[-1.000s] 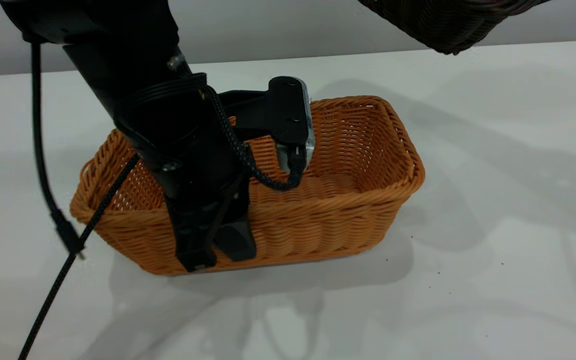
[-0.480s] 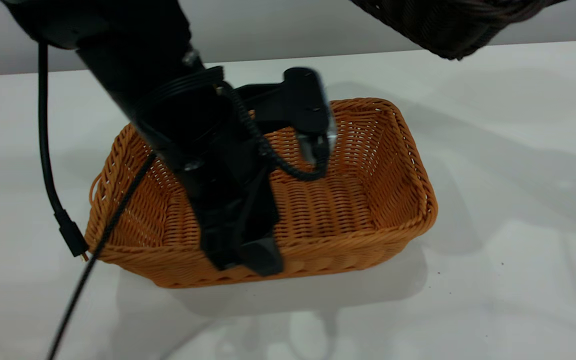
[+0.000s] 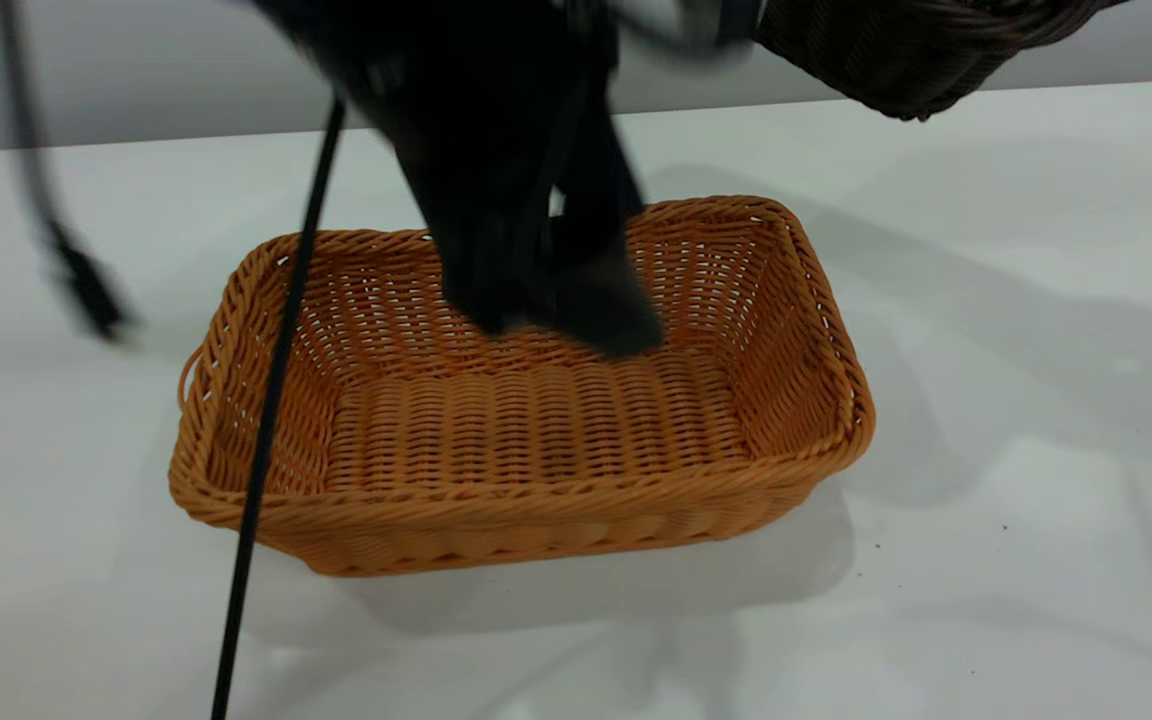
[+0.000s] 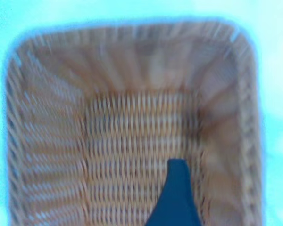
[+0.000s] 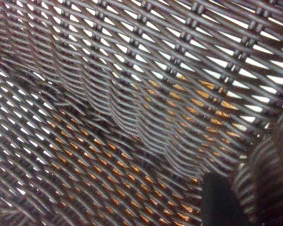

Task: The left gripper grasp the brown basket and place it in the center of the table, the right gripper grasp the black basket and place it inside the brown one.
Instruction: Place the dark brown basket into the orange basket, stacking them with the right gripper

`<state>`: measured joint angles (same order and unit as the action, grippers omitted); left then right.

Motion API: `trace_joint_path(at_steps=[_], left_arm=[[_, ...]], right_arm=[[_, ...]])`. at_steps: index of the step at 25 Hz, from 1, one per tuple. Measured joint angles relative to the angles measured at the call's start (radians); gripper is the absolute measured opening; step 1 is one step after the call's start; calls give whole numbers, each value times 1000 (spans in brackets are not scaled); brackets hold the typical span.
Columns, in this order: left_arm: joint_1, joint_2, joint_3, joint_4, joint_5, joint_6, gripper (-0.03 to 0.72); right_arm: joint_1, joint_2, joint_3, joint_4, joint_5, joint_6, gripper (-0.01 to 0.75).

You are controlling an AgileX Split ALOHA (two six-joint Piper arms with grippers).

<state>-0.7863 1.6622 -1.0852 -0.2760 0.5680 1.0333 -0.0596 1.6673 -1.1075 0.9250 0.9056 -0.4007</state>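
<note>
The brown basket [image 3: 536,430] sits flat and empty on the white table [image 3: 986,400]. My left gripper [image 3: 556,320] is blurred and hangs open and empty just above the basket's far side. In the left wrist view one finger [image 4: 177,197] shows over the basket's woven floor [image 4: 132,141]. The black basket [image 3: 896,50] hangs in the air at the top right, above and behind the brown one. The right gripper is out of the exterior view. In the right wrist view one finger [image 5: 217,202] sits inside the black basket's wall [image 5: 132,94], beside its rim. Orange shows through the weave.
A thin black cable [image 3: 266,450] hangs down across the brown basket's left end to the table's front. A second cable with a plug [image 3: 76,280] swings at the left. The table's back edge meets a grey wall.
The left gripper let go of the brown basket's front wall and rose up and back. The basket settled flat, slightly further right. The black basket stays held at the top right.
</note>
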Motion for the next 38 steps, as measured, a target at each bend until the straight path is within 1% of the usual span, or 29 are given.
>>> trace_joint_path(at_steps=[4,6,8,11,13,18,20,22,28,35,38], left_arm=[[-74,-168,0,0,27,-42,533],[-103,-253,0,0,-2,-61,533],[-108,-342,0,2,-43,-66,533],[-107,-445,-20,43,-78,-93,533],[-107,-487,-41,79,-85,-150,533],[-107,-490,-69,204,-84,-288,533],[-107,-490,-69,216,-86,-310,533],[-107,-490,-69,211,-87,-312,533],[-106,-490,-69,209,-91,-310,533],[-106,-490,-69,209,-91,-309,533],[-106,-490,-69,209,-90,-309,533]], right_arm=[[1,6,-55,0,61,5,258],[11,16,-82,-19,101,17,258],[31,18,-92,-54,129,26,258],[86,18,-92,-123,170,35,256],[137,23,-94,-164,179,46,256],[267,58,-106,-209,205,27,256],[309,73,-109,-209,201,14,255],[331,93,-109,-217,199,2,255],[331,180,-153,-236,213,-26,255],[331,264,-248,-250,270,-36,255],[331,278,-248,-248,270,-55,255]])
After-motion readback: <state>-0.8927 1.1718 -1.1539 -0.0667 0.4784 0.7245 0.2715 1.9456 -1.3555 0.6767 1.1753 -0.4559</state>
